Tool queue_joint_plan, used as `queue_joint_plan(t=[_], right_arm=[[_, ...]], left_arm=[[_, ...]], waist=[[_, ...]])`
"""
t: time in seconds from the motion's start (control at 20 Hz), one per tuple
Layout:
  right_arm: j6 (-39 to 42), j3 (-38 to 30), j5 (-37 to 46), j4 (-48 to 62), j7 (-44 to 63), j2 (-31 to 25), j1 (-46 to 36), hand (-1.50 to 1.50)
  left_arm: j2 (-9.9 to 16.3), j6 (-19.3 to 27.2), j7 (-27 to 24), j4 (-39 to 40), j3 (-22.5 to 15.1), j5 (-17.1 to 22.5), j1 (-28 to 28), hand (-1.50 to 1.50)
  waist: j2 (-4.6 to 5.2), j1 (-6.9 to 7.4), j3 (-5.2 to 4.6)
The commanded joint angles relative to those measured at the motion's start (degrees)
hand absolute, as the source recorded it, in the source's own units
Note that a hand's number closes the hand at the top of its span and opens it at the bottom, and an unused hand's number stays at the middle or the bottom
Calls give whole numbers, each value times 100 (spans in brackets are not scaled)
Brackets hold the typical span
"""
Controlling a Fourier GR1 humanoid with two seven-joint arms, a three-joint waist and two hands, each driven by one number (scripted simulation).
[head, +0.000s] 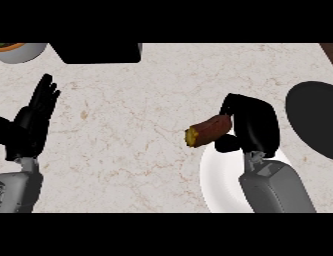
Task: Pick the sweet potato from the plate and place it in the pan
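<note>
A brown sweet potato [207,130] with a yellowish cut end sticks out to the left of my right hand [253,125], whose fingers and thumb are curled round it. It hangs over the upper left rim of the white plate [219,182], which my right forearm partly hides. The black pan [325,120] lies at the right edge of the counter, a short way right of the hand. My left hand [29,122] rests open at the left, fingers pointing up.
A white bowl [17,51] with greenish contents stands at the top left corner. A black rectangular object [99,52] lies along the far edge. The marble counter [132,130] stretches between the two hands.
</note>
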Motion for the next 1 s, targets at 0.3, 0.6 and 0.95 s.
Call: queue_joint_plan(t=[0.3,0.6,0.95], right_arm=[[-763,-249,347,-1300,1437,115,-248,150],[-1262,-1988,-766,-1149,587,-434,-359,150],[-1885,-3280,-1394,383,-832,-1546,-62,150]], left_arm=[[51,20,-67,62,33,-106,-178,0],[-106,63,90,63,-12,-55,-220,0],[43,-162,-106,-139,0,-55,81,0]], waist=[[64,116,13],[77,120,16],[90,177,17]])
